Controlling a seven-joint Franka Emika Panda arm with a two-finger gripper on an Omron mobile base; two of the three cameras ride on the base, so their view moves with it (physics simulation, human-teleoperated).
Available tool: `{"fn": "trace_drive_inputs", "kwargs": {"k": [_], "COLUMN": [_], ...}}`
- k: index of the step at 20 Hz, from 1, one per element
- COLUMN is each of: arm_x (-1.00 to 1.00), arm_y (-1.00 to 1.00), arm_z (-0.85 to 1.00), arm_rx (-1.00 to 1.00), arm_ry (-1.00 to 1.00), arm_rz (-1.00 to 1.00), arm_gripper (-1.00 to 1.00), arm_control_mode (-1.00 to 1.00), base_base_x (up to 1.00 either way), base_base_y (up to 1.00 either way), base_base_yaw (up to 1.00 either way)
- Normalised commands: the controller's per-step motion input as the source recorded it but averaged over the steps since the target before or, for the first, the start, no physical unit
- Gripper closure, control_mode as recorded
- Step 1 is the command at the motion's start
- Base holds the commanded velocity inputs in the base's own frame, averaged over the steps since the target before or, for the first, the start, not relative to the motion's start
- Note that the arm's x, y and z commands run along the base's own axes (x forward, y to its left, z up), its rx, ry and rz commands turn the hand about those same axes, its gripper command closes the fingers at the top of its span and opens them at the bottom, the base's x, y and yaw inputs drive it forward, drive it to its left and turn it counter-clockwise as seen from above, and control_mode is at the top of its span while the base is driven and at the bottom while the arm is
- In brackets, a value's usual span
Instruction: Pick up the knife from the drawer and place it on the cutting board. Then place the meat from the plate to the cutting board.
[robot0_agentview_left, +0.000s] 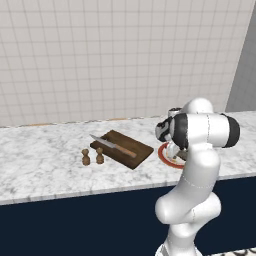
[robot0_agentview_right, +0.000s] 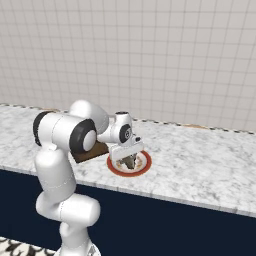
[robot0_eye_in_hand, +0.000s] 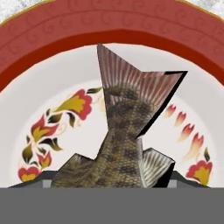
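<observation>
Gripper (robot0_agentview_right: 128, 159) down over the plate (robot0_agentview_right: 145, 169), jaws either side of the meat (robot0_eye_in_hand: 127, 131); whether they have closed on it I cannot tell. The meat is a scaly fish piece, tail fin at 12 o'clock in hand view. Risk, my judgement: uneven shape slips or pivots on lift. Knife (robot0_agentview_left: 112, 145) lies on the cutting board (robot0_agentview_left: 142, 152), at 9 o'clock from the plate in left base view.

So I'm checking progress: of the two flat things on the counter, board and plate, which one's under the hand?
The plate, red-rimmed and round, with the meat on it; the board holds the knife.
</observation>
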Motion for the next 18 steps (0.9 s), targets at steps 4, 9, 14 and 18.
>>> {"fn": "trace_drive_inputs", "kwargs": {"k": [4,9,14,18], "arm_x": [-0.12,0.02,0.43,0.66], "arm_y": [0.0,0.12,0.53,0.82], "arm_z": [0.19,0.44,0.96,1.0], "arm_rx": [0.1,0.11,0.05,0.0], "arm_ry": [-0.13,-0.06,0.06,0.11], "arm_rz": [0.0,0.0,0.0,0.0], "arm_gripper": [1.0,1.0,1.0,1.0], "arm_control_mode": [-1.0,-1.0,-1.0,-1.0], "base_base_x": [0.0,0.0,0.0,0.0], "base_base_y": [0.0,0.0,0.0,0.0], "base_base_yaw": [0.0,0.0,0.0,0.0]}}
